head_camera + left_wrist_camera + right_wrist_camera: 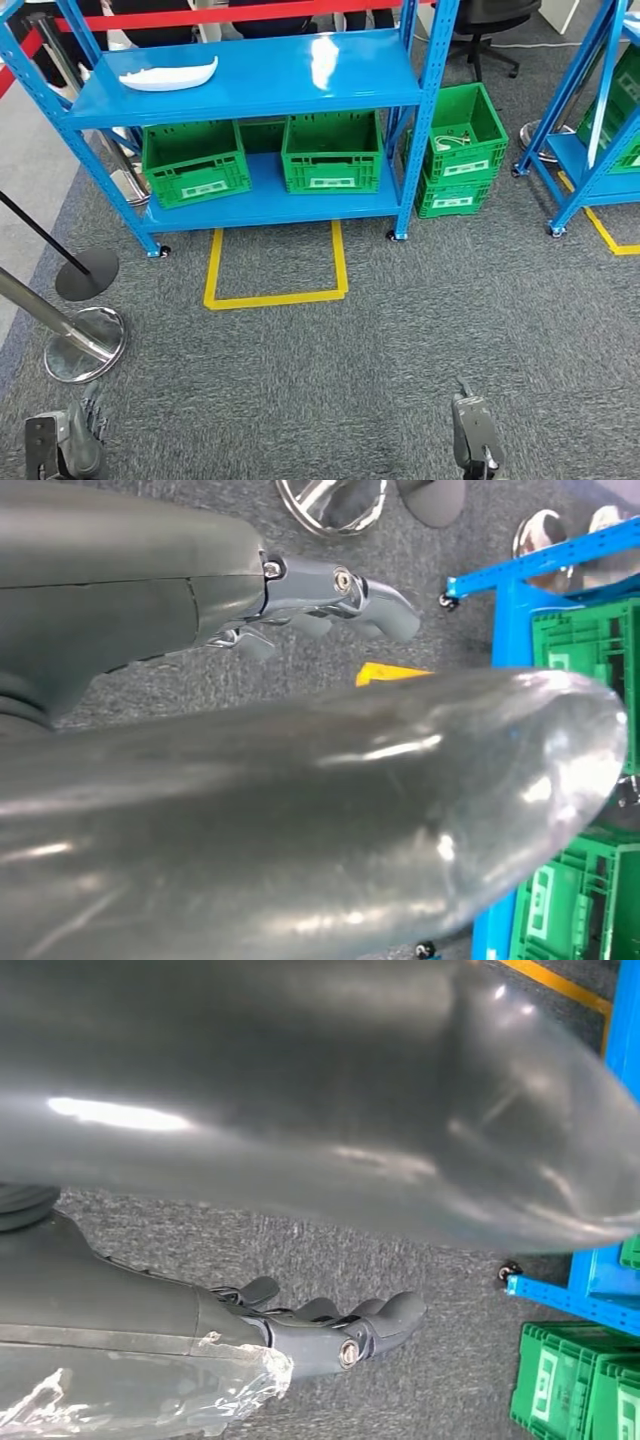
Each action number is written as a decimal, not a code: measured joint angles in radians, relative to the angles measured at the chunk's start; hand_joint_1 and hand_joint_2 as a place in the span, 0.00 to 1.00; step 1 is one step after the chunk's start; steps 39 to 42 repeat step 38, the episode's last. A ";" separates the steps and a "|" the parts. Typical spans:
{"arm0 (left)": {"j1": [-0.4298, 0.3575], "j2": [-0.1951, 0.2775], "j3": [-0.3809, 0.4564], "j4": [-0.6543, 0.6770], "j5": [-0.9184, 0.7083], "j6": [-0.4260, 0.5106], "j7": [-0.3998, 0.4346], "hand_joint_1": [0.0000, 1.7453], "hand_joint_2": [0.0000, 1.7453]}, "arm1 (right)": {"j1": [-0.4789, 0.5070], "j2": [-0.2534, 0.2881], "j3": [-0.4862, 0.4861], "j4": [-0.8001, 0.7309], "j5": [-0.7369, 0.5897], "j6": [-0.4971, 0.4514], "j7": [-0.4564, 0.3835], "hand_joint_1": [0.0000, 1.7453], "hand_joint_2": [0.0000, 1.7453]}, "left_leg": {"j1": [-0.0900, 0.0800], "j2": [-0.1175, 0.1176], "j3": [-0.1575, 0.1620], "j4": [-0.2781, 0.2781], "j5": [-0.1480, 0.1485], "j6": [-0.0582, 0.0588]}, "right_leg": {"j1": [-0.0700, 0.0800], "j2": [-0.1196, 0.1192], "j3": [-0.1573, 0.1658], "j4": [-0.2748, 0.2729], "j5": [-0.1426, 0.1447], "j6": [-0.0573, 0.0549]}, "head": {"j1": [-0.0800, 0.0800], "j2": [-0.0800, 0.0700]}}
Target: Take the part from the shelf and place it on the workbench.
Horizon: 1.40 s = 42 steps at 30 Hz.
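Two hands hang low at the near edge of the head view, over grey carpet (362,390). Left hand (64,445): fingers straight and slightly apart in the left wrist view (332,605), holding nothing. Right hand (475,435): fingers extended, loosely together, in the right wrist view (340,1325), holding nothing.

Floor items, near left: one chrome round stand base (84,345) with a slanting pole; one black round stand base (87,273) just beyond it, also with a slanting pole.

One yellow tape outline (275,275) on the carpet, an open rectangle directly in front of the shelf.

One blue metal shelf (302,75), two levels, on small castors. Lower level: two green crates side by side, left crate (195,162) and right crate (332,152), each with a white label on its front. Upper level: one white part (170,75), long, curved and tapering, lying flat towards the left end of the blue board, well apart from both hands.

Two more green crates stacked (462,150) on the floor just right of the shelf; the top one holds something pale, too small to tell.

One second blue rack (596,130) at far right, with yellow tape on the floor beside it.

One red barrier strip (226,15) behind the shelf.
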 joint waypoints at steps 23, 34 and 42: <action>0.019 -0.001 -0.004 -0.002 0.001 0.017 0.005 0.00 0.00 | -0.002 -0.005 0.018 -0.008 0.006 -0.012 0.015 0.00 0.00 | -0.028 -0.004 0.129 -0.094 -0.024 0.064 | 0.022 -0.008 -0.090 0.068 0.019 0.026 | 0.008 0.000; 0.017 -0.001 -0.007 -0.004 0.004 0.018 0.008 0.00 0.00 | -0.002 -0.006 0.020 -0.010 0.005 -0.013 0.016 0.00 0.00 | -0.022 0.000 -0.049 0.187 -0.130 0.011 | 0.015 -0.006 0.003 -0.013 0.005 -0.023 | -0.003 0.000; 0.019 -0.001 -0.007 -0.003 0.004 0.018 0.008 0.00 0.00 | -0.001 -0.006 0.020 -0.011 0.005 -0.013 0.016 0.00 0.00 | -0.019 0.003 -0.044 0.047 -0.004 0.012 | 0.010 -0.004 0.045 -0.015 -0.032 -0.012 | -0.003 0.000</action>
